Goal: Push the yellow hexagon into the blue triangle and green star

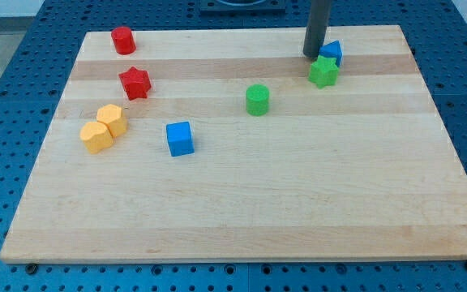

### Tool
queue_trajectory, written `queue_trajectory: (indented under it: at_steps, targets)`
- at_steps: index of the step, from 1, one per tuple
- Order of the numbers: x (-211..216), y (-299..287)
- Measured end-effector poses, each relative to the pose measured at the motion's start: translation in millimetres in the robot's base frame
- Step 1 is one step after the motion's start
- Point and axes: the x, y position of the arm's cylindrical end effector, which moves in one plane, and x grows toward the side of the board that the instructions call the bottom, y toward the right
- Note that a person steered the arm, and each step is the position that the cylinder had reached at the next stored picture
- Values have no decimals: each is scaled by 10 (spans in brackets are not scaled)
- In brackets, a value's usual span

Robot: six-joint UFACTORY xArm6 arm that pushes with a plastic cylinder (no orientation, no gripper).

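Observation:
Two yellow blocks sit touching at the view's left: the upper one [111,118] looks like the yellow hexagon, and the lower one [96,137] has a shape I cannot make out. The blue triangle [331,53] and the green star [323,72] sit together at the view's upper right, the star just below the triangle. My tip [311,54] is down on the board just left of the blue triangle and above-left of the green star, far from the yellow blocks.
A red cylinder [122,40] sits at the top left and a red star [135,83] below it. A blue cube [180,138] sits right of the yellow blocks. A green cylinder [257,100] sits near the middle. The wooden board [242,211] rests on a blue perforated table.

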Motion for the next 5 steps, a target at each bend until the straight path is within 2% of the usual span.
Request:
queue_trajectory:
  at_steps: [2,3,4,5]
  targets:
    - [14,230]
    - [-53,-515]
    - [72,-1332]
    - [512,-1464]
